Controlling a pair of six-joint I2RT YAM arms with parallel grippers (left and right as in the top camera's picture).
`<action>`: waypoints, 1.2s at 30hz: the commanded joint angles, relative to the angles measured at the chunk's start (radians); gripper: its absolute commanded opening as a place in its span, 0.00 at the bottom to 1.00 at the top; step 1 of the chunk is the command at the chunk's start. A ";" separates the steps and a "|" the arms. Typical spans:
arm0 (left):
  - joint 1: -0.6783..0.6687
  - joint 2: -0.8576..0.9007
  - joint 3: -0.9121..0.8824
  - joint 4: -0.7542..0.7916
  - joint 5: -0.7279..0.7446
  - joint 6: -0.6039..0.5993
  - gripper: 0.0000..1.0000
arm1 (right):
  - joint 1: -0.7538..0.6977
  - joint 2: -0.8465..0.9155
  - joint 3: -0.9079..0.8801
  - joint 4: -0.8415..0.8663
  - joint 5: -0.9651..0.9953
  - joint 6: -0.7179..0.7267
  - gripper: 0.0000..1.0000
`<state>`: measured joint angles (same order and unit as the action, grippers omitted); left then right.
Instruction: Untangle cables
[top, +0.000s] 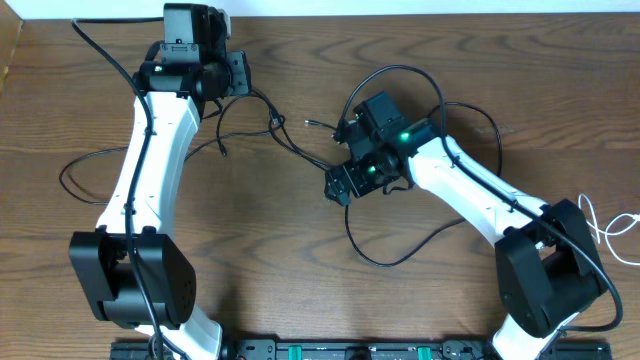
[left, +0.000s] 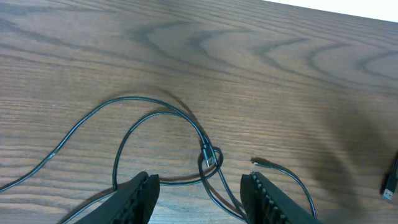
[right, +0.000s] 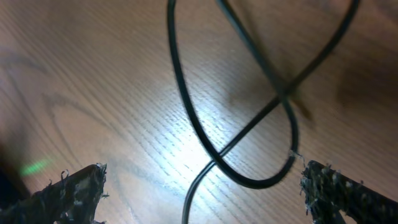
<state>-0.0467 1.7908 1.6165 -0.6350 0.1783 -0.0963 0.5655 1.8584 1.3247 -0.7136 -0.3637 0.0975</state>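
Both pairs of fingers (left: 138, 193) spread, pinching nothing: left gripper (left: 200, 186) over crossed black cables (left: 210, 157); right gripper (right: 202, 177) over a cable loop (right: 186, 106).

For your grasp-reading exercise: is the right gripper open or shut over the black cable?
Open: the right gripper's fingers stand wide apart in the wrist view, and the black cable lies loose between them.

Dark wood-grain table (top: 300, 300), loose looping black cables (left: 209, 157) across it, white cable (top: 598, 230) near its right edge.
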 joint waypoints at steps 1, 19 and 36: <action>0.001 0.013 0.022 0.000 0.006 0.018 0.48 | 0.019 0.001 0.003 0.003 -0.001 -0.009 0.99; 0.001 -0.040 0.022 0.003 0.016 0.044 0.49 | 0.018 0.137 0.003 0.111 -0.002 -0.011 0.99; 0.001 -0.067 0.022 0.001 0.024 0.044 0.49 | 0.016 0.156 0.003 0.165 0.089 0.002 0.01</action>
<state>-0.0467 1.7447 1.6165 -0.6308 0.1898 -0.0704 0.5800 2.0037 1.3247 -0.5411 -0.3141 0.0795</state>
